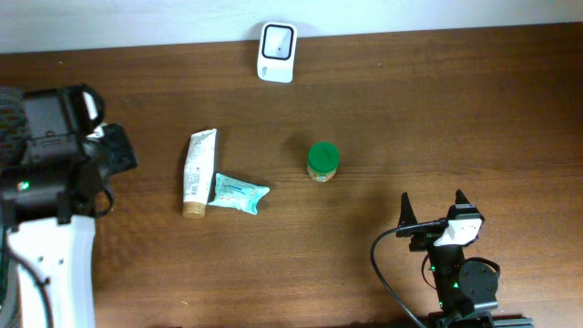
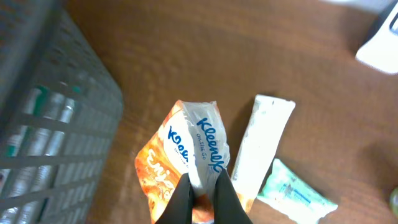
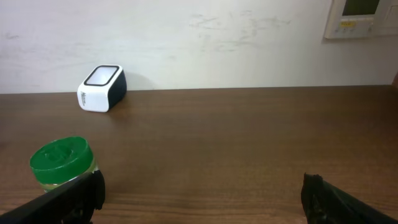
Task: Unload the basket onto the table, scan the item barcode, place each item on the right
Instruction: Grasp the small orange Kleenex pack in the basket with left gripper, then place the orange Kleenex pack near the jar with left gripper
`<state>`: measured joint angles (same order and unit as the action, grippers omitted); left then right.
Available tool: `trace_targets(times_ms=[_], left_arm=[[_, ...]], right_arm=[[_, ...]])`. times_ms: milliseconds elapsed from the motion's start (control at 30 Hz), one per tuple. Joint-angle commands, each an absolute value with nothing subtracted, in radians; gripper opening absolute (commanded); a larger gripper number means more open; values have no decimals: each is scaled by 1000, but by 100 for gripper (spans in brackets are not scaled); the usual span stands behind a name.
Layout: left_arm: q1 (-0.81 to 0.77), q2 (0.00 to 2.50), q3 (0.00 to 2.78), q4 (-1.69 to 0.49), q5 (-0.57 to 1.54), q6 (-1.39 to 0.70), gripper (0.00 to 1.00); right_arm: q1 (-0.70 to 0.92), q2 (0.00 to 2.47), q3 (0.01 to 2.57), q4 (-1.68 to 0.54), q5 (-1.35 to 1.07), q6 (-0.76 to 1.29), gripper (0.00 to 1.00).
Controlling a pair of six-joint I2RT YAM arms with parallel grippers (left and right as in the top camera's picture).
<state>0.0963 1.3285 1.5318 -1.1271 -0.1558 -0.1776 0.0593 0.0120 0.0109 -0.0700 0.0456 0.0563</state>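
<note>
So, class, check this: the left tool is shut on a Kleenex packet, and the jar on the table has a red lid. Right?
Not quite: the jar has a green lid, as the overhead view shows. The left tool is indeed shut on the Kleenex packet.

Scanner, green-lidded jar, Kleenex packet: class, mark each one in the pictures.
scanner (image 1: 277, 50), overhead view, its top face.
green-lidded jar (image 1: 322, 158), overhead view, centre of the lid.
Kleenex packet (image 2: 200, 148), left wrist view, white printed label.

Dark wood table (image 1: 455, 109), white wall (image 3: 186, 37), mounted control panel (image 3: 364, 18)
</note>
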Motion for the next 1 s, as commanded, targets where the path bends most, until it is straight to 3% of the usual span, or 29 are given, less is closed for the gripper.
trace_targets(times_ms=[0,233,367,467,700,967], left_arm=[[85,1411,1411,-1098,-146,-186,0],[85,1614,1209,-929,-144,-244,0],[65,1688,1206,-822,16,-272,0],[-31,1686,1224,-713,11,-136,0],[-427,1688,1241,-519,-407,160,0],[-496,1792,1241,-379,-480,332,1]], right_arm=[[52,6,6,-76,57,59,98],[52,6,6,-76,57,59,98],[52,6,6,-76,57,59,98],[52,6,6,-76,57,59,98],[52,6,6,-76,57,59,99],[52,6,6,-76,58,59,98]])
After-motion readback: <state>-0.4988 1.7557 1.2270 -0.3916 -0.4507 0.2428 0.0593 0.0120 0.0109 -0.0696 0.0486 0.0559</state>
